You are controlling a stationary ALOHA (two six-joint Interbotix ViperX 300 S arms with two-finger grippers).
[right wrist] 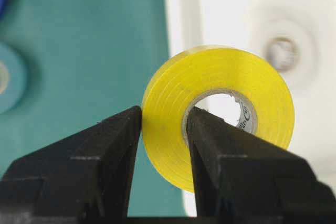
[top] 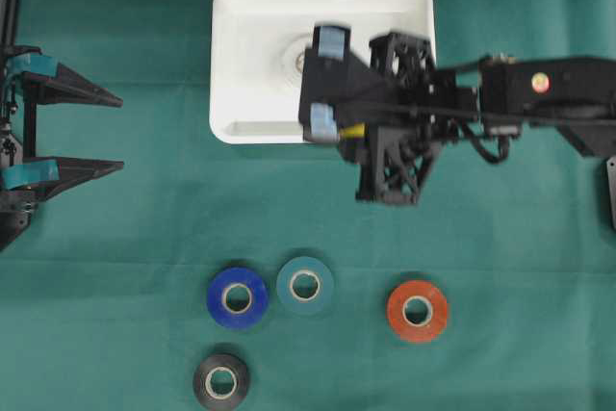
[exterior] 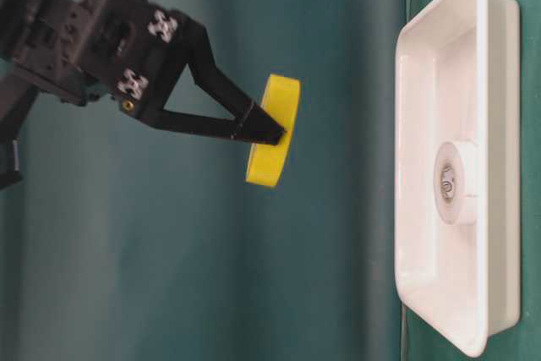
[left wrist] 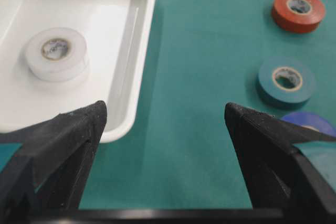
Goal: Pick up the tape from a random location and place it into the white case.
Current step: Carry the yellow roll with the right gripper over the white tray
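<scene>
My right gripper (right wrist: 164, 114) is shut on a yellow tape roll (right wrist: 220, 69), with one finger outside the ring and the other through its hole. It holds the roll flat in the air (exterior: 275, 130), above the near edge of the white case (top: 226, 55). From overhead only a sliver of the yellow tape (top: 351, 129) shows under the wrist. A white tape roll (left wrist: 56, 53) lies flat inside the case (left wrist: 142, 51). My left gripper (top: 117, 132) stands open at the far left edge with nothing between its fingers (left wrist: 84, 129).
Four more tape rolls lie on the green cloth in front of the case: blue (top: 238, 297), teal (top: 305, 285), orange-red (top: 417, 311) and black (top: 221, 381). The right arm (top: 539, 93) reaches in from the right edge.
</scene>
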